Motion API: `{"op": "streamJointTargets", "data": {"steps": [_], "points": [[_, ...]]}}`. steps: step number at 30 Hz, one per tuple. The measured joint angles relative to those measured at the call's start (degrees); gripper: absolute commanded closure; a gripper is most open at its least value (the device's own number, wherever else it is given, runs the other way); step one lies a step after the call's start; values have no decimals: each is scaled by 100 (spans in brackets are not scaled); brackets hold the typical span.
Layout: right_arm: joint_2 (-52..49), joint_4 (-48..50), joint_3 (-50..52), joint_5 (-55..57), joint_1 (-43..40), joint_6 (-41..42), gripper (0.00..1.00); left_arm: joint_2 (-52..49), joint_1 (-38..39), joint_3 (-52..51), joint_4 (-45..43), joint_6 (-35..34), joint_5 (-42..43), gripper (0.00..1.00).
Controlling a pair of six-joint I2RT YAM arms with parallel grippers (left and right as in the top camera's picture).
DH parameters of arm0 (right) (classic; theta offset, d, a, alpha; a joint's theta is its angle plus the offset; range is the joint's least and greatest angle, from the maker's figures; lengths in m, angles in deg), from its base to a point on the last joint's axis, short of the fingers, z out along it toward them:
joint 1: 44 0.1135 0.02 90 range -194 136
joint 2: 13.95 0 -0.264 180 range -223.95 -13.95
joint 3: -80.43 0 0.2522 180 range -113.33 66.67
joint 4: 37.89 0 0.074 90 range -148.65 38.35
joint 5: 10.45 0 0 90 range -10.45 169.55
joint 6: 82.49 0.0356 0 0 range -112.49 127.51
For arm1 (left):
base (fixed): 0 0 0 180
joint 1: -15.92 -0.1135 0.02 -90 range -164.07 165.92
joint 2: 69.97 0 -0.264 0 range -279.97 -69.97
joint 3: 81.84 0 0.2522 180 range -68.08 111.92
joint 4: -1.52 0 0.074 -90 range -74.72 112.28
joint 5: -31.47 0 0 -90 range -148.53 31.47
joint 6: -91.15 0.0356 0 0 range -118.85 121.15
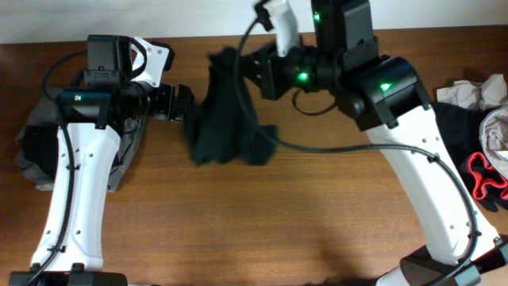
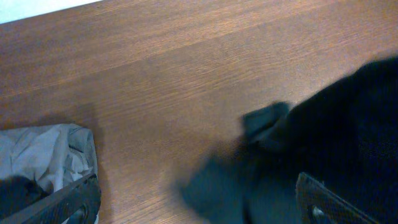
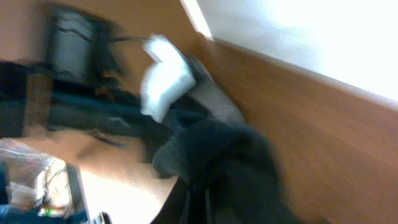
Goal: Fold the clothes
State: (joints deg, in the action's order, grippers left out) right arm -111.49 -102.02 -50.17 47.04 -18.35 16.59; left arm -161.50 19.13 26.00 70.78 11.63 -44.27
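Jaws of the left gripper stand spread as wide as they go, gripping nothing; jaws of the right gripper are pressed together, pinching the top edge of a black garment. Wooden table fills the overhead view. Right arm enters from 5 o'clock and reaches up toward 12, wrist turned to the left. Left arm enters from 7 o'clock and bends toward the middle at about 10. Black garment hangs bunched from the right gripper, in the air just left of centre, around 11 o'clock; lower folds swing clear of the wood. No logo or print visible on it from any view. Left gripper sits just beside the garment's left edge, at its 9 o'clock; contact cannot be judged from overhead. In the left wrist view both fingers show at the bottom corners, far apart, with bare wood and the garment's dark hem between and to the right of them; nothing lies clamped there. Grey and black heap of clothes lies at the table's 9 o'clock edge, partly under the left arm; its grey cloth shows at lower left of the left wrist view. Second heap at 3 o'clock: black cloth, a beige piece on top, a red-trimmed piece below. Right wrist view is heavily blurred; dark cloth fills its lower middle, fingers not discernible.
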Motion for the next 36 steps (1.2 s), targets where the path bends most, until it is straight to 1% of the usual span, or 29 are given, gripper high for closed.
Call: {"op": "streamJointTargets", "data": {"steps": [3, 4, 5, 6, 7, 8, 9, 12, 18, 23, 25, 27, 29, 32, 33, 34, 35, 36], "points": [[0, -752, -4, 863, -313, -7, 96, 0, 0, 2, 0, 0, -22, 1], [0, -994, -4, 1226, -490, -26, 94, 0, 0, 2, -4, 0, -24, 1], [0, -1128, -4, 1445, -625, -48, 83, 0, 0, 2, -17, 0, -26, 1], [0, -1355, -4, 1779, -826, -90, 59, 0, 0, 2, -31, 0, -26, 1], [0, -1456, -4, 1926, -933, -133, 41, 0, 0, 2, -42, 0, -31, 1], [0, -1604, -4, 2124, -1080, -157, 30, 0, 0, 2, -44, 0, -39, 1], [0, -1777, -4, 2277, -1226, -166, 23, 0, 0, 2, -44, 0, -39, 1], [0, -2216, -4, 2614, -1613, -214, 20, 0, 0, 2, -44, 0, -39, 1], [0, -2900, -4, 2846, -1926, -225, 18, 0, 0, 2, -44, 0, -39, 1], [15, -3272, 107, 2861, -1884, -225, 19, 0, 0, 2, -39, 0, 81, 1], [37, -3316, 389, 2857, -1805, -225, 23, -4, 0, 2, -24, 0, 127, 1], [39, -3226, 767, 2835, -1685, -232, 28, -33, 0, 2, 13, -2, 162, 8], [52, -2986, 1364, 2761, -1506, -232, 30, -116, 2, 11, 66, -39, 186, 24], [33, -2341, 2479, 2667, -1086, -240, 34, -348, 44, 11, 85, -63, 199, 41], [31, -2184, 2677, 2660, -1001, -240, 34, -442, 63, 11, 85, -59, 205, 48], [31, -1926, 2988, 2649, -861, -238, 37, -542, 94, 11, 87, -39, 203, 60], [28, -1707, 3292, 2638, -717, -245, 39, -673, 138, 11, 85, -66, 216, 65], [22, -1530, 3560, 2625, -570, -247, 41, -811, 186, 11, 87, -79, 232, 78]]}}
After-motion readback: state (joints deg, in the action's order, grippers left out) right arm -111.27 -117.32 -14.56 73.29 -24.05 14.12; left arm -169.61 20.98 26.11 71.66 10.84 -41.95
